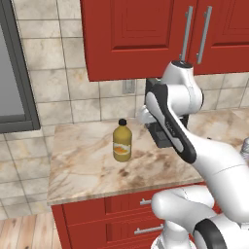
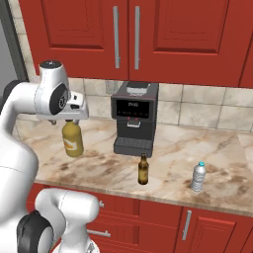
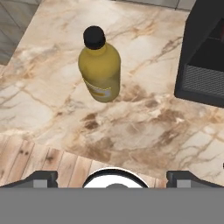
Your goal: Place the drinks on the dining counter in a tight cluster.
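The squat yellow-orange juice bottle point(image 1: 122, 142) point(image 2: 73, 141) point(image 3: 99, 65) with a black cap stands upright on a marbled wall counter point(image 2: 168, 163) under red cabinets. My gripper point(image 2: 69, 118) point(image 3: 114, 178) hovers just above and a little in front of it. It is open, its fingertips point(image 3: 46, 177) wide apart with nothing between them. The slim brown bottle point(image 2: 143, 169) stands near the counter's front edge. To its right is the small blue-capped water bottle point(image 2: 198, 177) point(image 1: 245, 148). The dining counter is out of view.
A black coffee machine point(image 2: 133, 118) point(image 3: 203, 57) stands against the tiled wall, between the juice bottle and the other two drinks. Red wall cabinets point(image 2: 138, 34) hang above, red drawers point(image 1: 112, 214) sit below, and wood floor point(image 3: 39, 162) lies beyond the counter's edge.
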